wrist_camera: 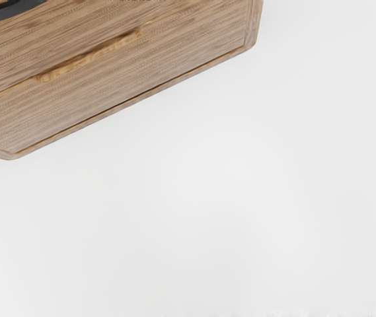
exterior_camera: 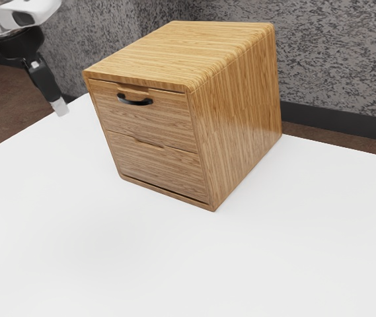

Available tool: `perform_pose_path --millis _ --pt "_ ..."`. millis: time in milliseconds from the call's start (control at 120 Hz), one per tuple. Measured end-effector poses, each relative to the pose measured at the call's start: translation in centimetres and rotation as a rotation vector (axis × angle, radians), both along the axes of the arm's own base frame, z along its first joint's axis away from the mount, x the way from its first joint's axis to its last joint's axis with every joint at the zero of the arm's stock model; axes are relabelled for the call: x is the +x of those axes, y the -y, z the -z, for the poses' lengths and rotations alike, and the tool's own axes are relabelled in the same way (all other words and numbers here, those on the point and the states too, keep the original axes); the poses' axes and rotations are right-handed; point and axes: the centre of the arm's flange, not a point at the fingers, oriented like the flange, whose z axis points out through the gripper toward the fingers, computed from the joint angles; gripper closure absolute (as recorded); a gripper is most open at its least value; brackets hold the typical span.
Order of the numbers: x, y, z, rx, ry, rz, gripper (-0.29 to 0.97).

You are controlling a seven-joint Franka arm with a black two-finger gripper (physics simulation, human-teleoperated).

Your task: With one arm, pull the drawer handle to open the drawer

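Cabinet: a bamboo cabinet stood on the white table, its front of 2 drawers turned toward the side the arm came from; I judged that this facing let the pull be met head-on.
Top drawer: the top drawer sat at the upper part of the cabinet front, flush with it and showing no gap; it looked shut, the task not yet begun.
Handle: the black handle curved out near the upper edge of the cabinet front, under a shallow notch; it stood proud of the wood, probably so that something could hook behind it.
Lower drawer: the lower drawer filled the bottom part of the cabinet front, also flush; its only grip was a wooden strip, not the part to be pulled.
Arm: the arm hung out beyond the cabinet front, well apart from it, and angled downward.
Gripper: the gripper hovered at about the handle's height, clear of the cabinet and above the table, touching nothing and holding nothing.
Pincer: I could not tell whether it was spread or pressed together.
Wrist camera: it looked down past the cabinet's lower front corner, so the hand was tipped toward the table, not yet squared to the handle.
Step in hand: the approach, by my reading; the hand needed to close on the cabinet front and line up with the handle.
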Motion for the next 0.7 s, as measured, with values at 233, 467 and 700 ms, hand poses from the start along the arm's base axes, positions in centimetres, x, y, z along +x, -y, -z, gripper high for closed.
perform_pose_path --millis 233,467,700 --pt "1.7 4.4 0.9 0.02 -0.026 0.14 0.0" --pt "1.9 9.3 3.7 0.031 -0.071 0.352 0.0" --pt "2.6 -0.3 5.4 0.136 -0.023 0.409 0.0"
